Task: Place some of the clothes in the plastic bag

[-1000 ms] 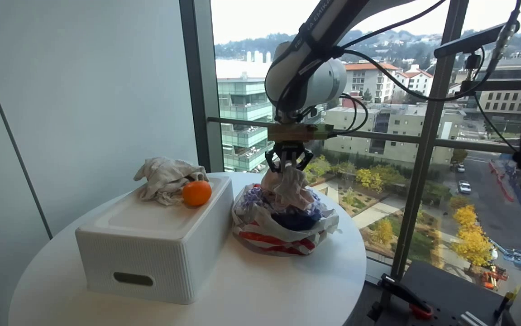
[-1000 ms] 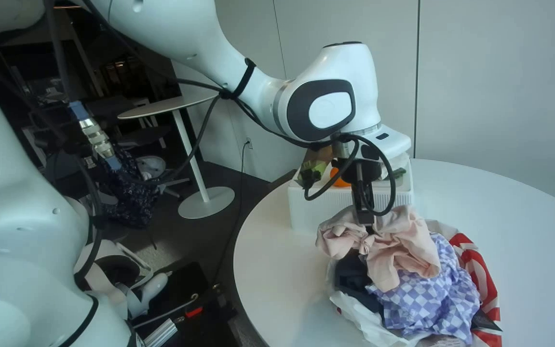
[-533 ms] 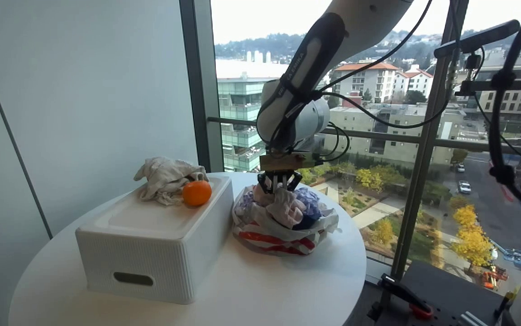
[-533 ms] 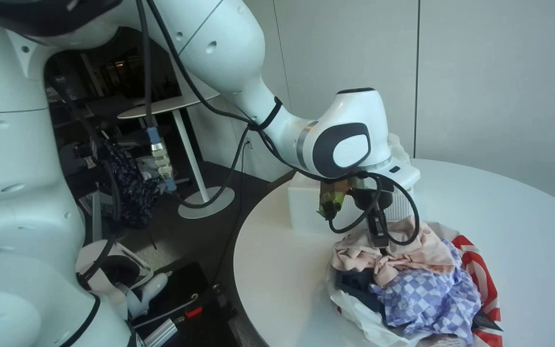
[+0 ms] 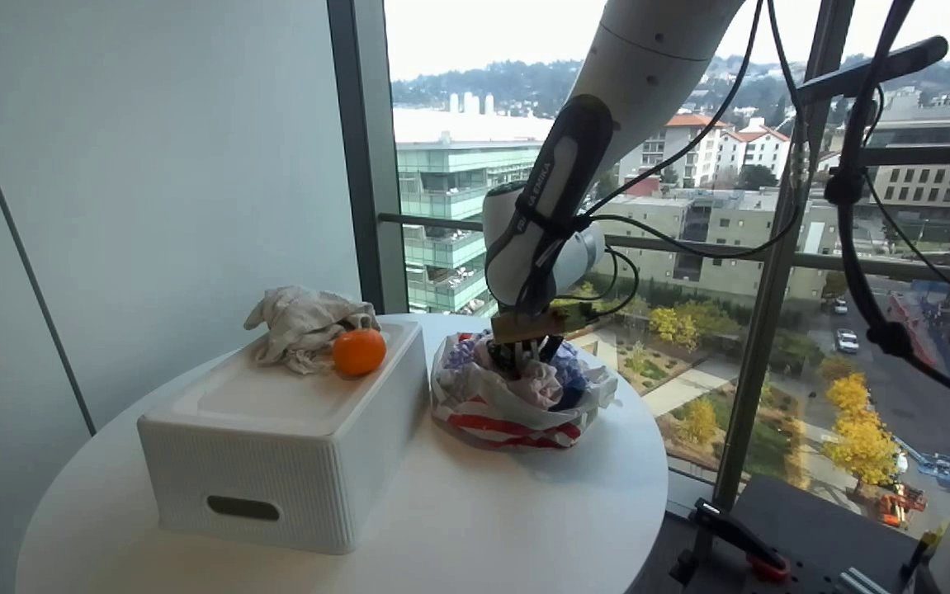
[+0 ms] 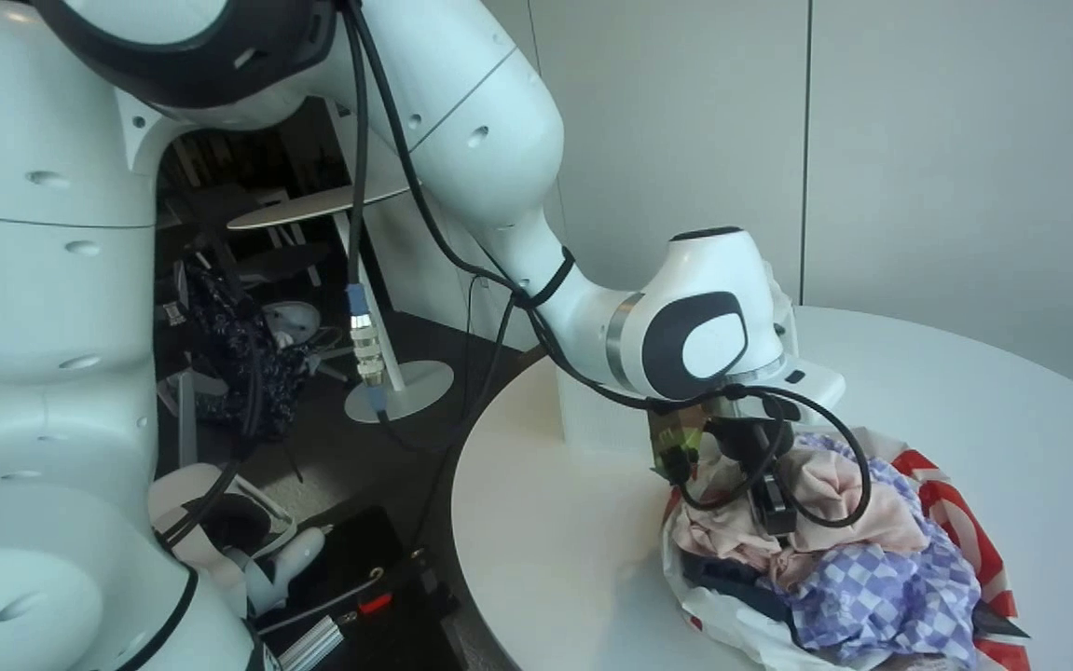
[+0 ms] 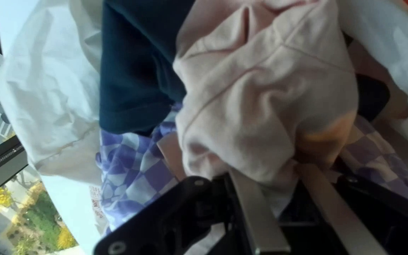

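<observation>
The plastic bag, white with red stripes, sits open on the table in both exterior views [image 5: 516,427] [image 6: 951,513]. It holds a purple-and-white checkered cloth [image 6: 872,596] and a dark blue cloth [image 6: 732,580]. A pink cloth [image 6: 858,503] lies bunched on top of them. My gripper [image 5: 522,363] points down into the bag's mouth. In the wrist view, the gripper [image 7: 271,173] is shut on the pink cloth [image 7: 260,92], with a fold pinched between its fingers [image 7: 257,209]. The fingertips are partly hidden by the cloth.
A white ribbed box [image 5: 243,470] stands beside the bag on the round white table [image 5: 475,528]. A beige cloth [image 5: 301,322] and an orange [image 5: 359,352] lie on its lid. A window stands behind the table. Cables [image 6: 816,401] loop from the arm near the gripper.
My gripper has moved down with the pink cloth, from above the bag onto the pile inside it. The bag has shifted slightly away from the box's front end.
</observation>
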### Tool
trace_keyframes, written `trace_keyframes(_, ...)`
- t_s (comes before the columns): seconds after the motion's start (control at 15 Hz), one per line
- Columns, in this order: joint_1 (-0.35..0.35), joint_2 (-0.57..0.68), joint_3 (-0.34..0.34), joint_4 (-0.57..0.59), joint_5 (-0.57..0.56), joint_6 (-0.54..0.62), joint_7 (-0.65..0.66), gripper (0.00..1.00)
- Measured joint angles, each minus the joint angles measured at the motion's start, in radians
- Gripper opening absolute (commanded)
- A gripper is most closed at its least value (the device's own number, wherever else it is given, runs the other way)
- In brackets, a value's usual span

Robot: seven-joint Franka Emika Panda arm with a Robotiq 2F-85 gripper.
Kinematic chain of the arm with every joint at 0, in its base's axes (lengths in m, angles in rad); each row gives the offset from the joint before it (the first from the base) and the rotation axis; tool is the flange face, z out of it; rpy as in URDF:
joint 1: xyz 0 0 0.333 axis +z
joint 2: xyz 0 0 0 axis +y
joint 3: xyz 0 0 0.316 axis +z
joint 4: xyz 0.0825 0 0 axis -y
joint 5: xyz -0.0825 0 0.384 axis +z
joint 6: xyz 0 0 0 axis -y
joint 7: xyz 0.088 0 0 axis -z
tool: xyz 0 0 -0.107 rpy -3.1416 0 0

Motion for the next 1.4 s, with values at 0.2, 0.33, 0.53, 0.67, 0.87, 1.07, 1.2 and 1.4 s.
trace_keyframes(0.2, 0.016, 0.025, -0.003, 0.001, 0.011, 0.019, 0.000, 0.46)
trace_keyframes(0.33, 0.028, 0.026, -0.012, 0.002, 0.022, 0.021, 0.002, 0.58)
trace_keyframes(0.53, 0.054, 0.011, -0.040, 0.001, 0.022, 0.007, 0.004, 0.83)
trace_keyframes(0.67, 0.094, -0.028, -0.084, -0.002, -0.032, -0.011, 0.019, 0.98)
trace_keyframes(0.87, 0.156, -0.133, -0.147, -0.009, -0.189, -0.036, 0.103, 1.00)
trace_keyframes(1.07, 0.172, -0.258, -0.138, -0.011, -0.365, -0.107, 0.215, 1.00)
trace_keyframes(1.2, 0.159, -0.327, -0.094, -0.015, -0.443, -0.167, 0.268, 1.00)
trace_keyframes(1.4, 0.121, -0.409, 0.016, -0.050, -0.425, -0.245, 0.255, 1.00)
